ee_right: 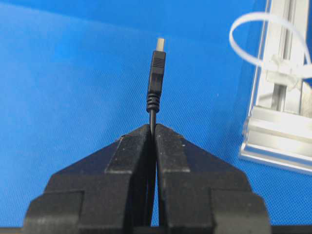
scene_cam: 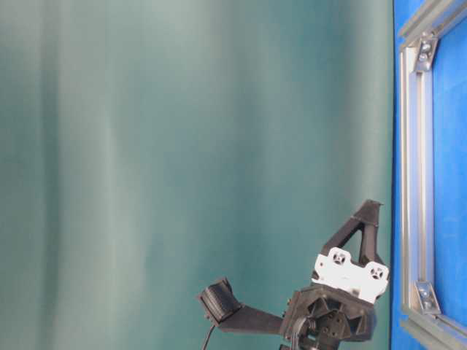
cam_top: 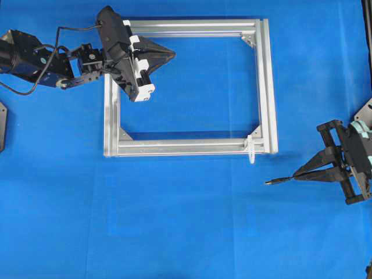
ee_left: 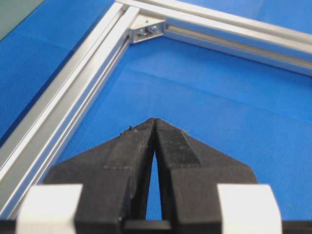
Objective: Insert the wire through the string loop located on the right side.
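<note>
**Right pincer holds the wire short of the loop**

Nearest in the right wrist view, the right pincer (ee_right: pixel 152 127) is clenched on the wire (ee_right: pixel 156 73), whose plug tip stands straight out beyond the fingertips, over the blue counter (ee_right: pixel 73 73). Beyond it, in the upper right of that view, the string loop (ee_right: pixel 243 41) curls off the end of the silver frame (ee_right: pixel 275 131), apart from the plug and to its right.

From overhead, the same pincer sits at the right edge, lower half, with the plug pointing left; the loop hangs at the frame's lower right corner (up and to the left of the plug, with bare counter between them).

Farther off, in the upper left of the overhead view, the left pincer (cam_top: pixel 172 54) is clenched on nothing, its tip hovering just inside the frame's upper left corner. Its wrist view shows the fingertips pressed together over the blue surface, with a corner bracket (ee_left: pixel 146 29) beyond.
</note>
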Tool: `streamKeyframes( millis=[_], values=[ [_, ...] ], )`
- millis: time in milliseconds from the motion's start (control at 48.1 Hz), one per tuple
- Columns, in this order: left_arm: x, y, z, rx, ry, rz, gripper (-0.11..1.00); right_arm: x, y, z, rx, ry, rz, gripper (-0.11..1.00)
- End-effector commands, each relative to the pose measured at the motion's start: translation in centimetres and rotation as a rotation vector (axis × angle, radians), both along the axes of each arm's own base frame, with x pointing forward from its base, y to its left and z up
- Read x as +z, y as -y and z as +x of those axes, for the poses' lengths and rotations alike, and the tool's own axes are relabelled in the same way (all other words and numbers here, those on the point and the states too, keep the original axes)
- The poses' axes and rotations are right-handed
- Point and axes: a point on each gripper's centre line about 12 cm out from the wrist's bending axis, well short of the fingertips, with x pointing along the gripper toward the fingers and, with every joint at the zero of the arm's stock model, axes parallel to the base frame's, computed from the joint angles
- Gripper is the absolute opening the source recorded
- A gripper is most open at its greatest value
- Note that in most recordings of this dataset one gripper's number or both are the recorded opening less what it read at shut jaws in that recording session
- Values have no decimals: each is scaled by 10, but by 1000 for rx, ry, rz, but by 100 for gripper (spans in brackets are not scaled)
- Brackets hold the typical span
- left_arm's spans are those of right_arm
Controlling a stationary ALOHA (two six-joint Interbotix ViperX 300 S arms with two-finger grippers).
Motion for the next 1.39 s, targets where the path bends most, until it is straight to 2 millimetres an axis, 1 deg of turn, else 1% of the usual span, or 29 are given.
streamKeyframes(
  millis=[0,125,333,561,1372],
  values=[
    [18,-1,5,-3,53,16,0,3,1,4,-13,15,3,-4],
    [18,-1,5,-3,53,16,0,3,7,6,-44,24,-1,-4],
    [18,0,5,-5,54,17,0,2,26,10,-137,25,-17,-4],
    [18,1,5,-8,53,16,0,2,40,12,-207,25,-25,-4],
    [19,2,6,-11,59,21,0,2,41,13,-213,29,-26,-4]
  ],
)
